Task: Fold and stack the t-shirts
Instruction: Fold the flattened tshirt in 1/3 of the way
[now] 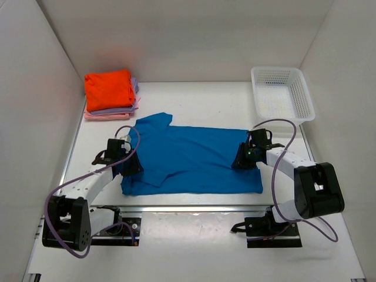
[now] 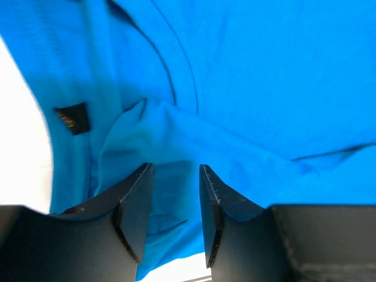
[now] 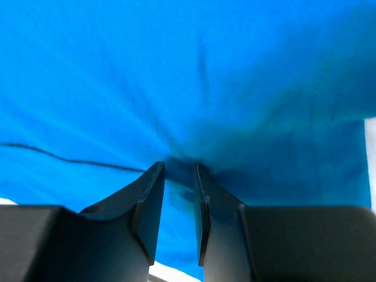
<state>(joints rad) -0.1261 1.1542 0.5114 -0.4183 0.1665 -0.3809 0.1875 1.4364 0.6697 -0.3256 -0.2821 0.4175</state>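
Note:
The bright blue t-shirt [image 1: 194,158] lies spread across the middle of the table, with its left part bunched and folded over. My left gripper [image 1: 129,164] is at its left edge, and its jaws stand narrowly apart, opening at a raised fold of the blue cloth [image 2: 170,135]. My right gripper [image 1: 239,160] is at the shirt's right side, opening at the blue cloth [image 3: 188,117], with wrinkles running to the fingertips. At the back left is a stack with the folded orange tee [image 1: 107,88] on top of the lavender tee [image 1: 120,110] and the pink tee [image 1: 106,116].
A white plastic mesh basket [image 1: 282,94] stands at the back right. White walls enclose the table on the left, back and right. A metal rail runs along the near edge between the arm bases.

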